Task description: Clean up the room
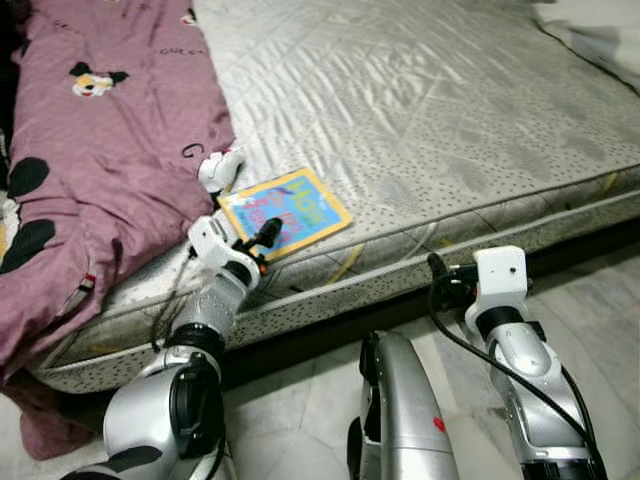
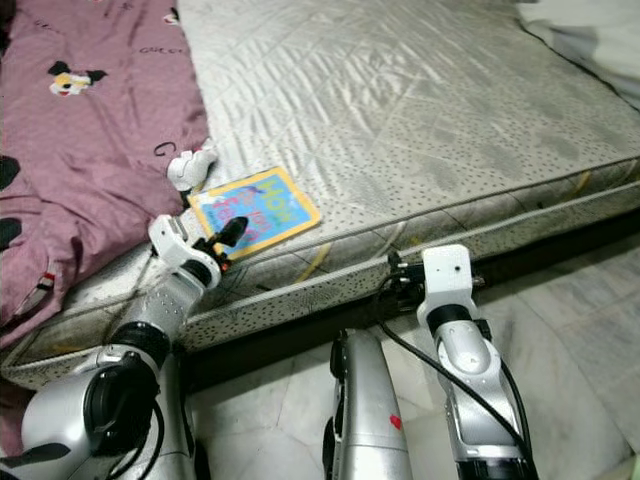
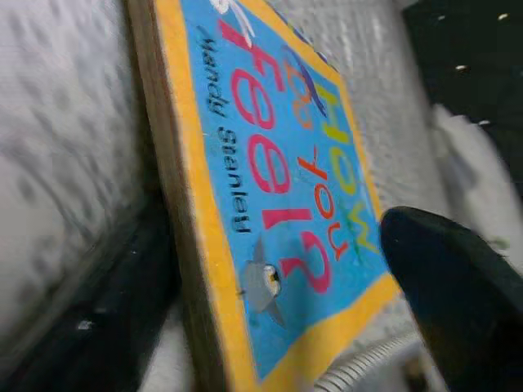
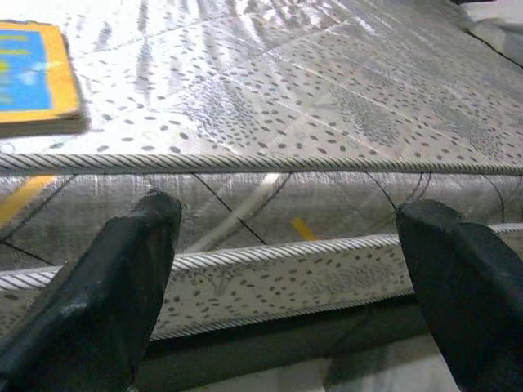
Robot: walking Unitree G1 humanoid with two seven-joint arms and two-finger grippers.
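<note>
While the left gripper (image 1: 262, 240) sits at the near edge of the book (image 1: 290, 211), its black fingers look parted, one fingertip (image 3: 458, 278) lying over the cover's corner and nothing yet clamped between them; whether a lower finger has got under the board is hard to tell from the left wrist view. Book lies flat on the mattress (image 1: 430, 120), just beyond the gripper, close to the mattress edge, blue cover with a yellow border. Just past the gripper's far side is a white cartoon glove printed on the purple blanket (image 1: 110, 170) that bunches up to the gripper's outer side. Right gripper (image 4: 286, 269) hangs low beside the mattress flank, fingers spread wide, holding nothing, well apart from the book. Risks as I judge them: the book is thin and lies flush on a slick quilted surface, so a closing pinch could skate the cover away rather than catch it; a grip taken only on the corner may let the book pivot and drop off the edge to the floor (image 1: 300, 420); a push forward could shove it into or under the blanket fold. The soft mattress may give under pressure and spoil the approach angle.
</note>
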